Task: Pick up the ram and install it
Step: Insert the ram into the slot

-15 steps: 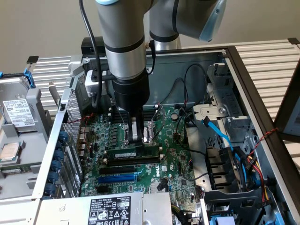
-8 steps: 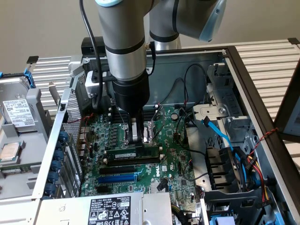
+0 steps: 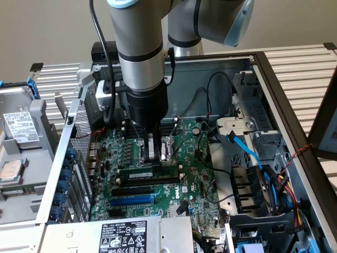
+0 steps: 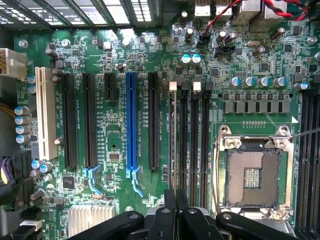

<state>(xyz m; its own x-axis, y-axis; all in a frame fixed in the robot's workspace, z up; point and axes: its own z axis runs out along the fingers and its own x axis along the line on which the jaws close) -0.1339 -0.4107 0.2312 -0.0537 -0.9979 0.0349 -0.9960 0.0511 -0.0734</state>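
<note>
We find the gripper (image 4: 176, 197) (image 3: 156, 155) clamped on the ram (image 4: 173, 140) (image 3: 138, 173). The ram is a thin, flat green stick with black chips. It stands on edge among the long black memory slots (image 4: 192, 135) on the green motherboard (image 4: 115, 125), inside the open grey metal case (image 3: 221, 66).

The motherboard (image 4: 115, 130) is matt green board dotted with shiny solder. Its black slots (image 4: 154, 120) are faintly glossy plastic, the blue slot (image 4: 131, 120) glossier, the white slot (image 4: 46, 112) smooth plastic, while the socket frame (image 4: 255, 132) and finned heatsink (image 4: 90, 217) are bare bright metal. The case (image 3: 221, 66) is dull grey sheet metal, the arm (image 3: 139, 47) smooth satin grey, the tool (image 4: 175, 195) matt black.
</note>
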